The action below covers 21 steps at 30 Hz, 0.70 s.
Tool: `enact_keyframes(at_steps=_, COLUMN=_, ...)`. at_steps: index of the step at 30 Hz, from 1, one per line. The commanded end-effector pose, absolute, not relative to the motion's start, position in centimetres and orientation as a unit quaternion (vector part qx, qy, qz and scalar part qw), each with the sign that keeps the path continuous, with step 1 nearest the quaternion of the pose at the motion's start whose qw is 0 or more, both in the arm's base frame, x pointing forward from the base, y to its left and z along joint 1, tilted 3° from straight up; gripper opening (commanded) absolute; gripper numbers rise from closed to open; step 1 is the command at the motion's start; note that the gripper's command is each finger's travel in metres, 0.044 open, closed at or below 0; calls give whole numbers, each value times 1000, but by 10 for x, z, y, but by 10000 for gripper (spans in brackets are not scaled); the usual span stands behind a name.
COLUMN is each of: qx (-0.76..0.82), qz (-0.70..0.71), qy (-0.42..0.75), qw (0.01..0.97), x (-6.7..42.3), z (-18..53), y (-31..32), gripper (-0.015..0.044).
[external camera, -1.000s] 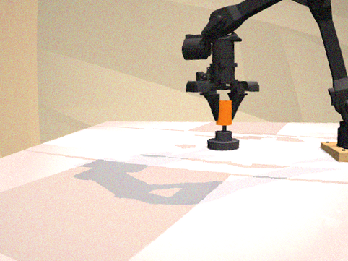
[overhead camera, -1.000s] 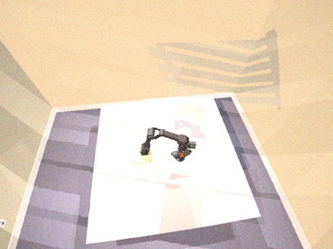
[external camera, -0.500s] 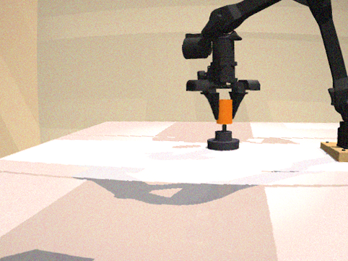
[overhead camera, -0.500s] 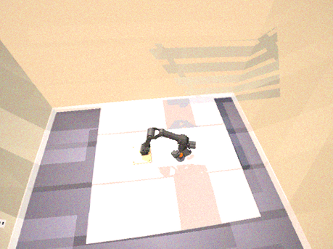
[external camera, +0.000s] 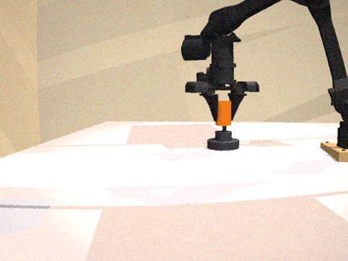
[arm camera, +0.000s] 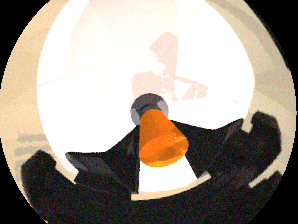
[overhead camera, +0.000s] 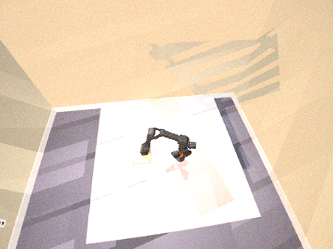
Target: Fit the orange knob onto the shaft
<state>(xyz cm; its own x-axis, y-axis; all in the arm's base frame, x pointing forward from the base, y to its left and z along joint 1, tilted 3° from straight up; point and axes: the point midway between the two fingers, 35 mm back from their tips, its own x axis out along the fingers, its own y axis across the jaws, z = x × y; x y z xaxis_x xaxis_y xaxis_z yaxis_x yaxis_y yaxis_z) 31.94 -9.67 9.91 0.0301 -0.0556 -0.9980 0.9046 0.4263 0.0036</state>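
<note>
- Orange knob point(external camera: 224, 112): clamped upright between the fingers point(external camera: 212, 103), partway closed, directly above the shaft point(external camera: 224, 128) on the round pedestal point(external camera: 223, 140).
- Rotate gently under light downward pressure until the flats align; then press fully home.

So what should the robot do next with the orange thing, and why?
Probably turn the orange knob a little about its own axis while pressing gently down. The hand is shut on it, and the knob sits above the round pedestal with a bit of dark shaft showing between them. It isn't down yet, so the flat sides may not match.
</note>
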Motion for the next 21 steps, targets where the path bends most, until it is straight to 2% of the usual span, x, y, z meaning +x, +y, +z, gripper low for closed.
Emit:
enact_keyframes(at_steps=1, qx=369, qz=-391, qy=575, qw=616, x=319, z=99, y=-97, gripper=0)
enact_keyframes(at_steps=21, qx=364, qz=-388, qy=578, qw=619, x=319, z=98, y=-97, gripper=0)
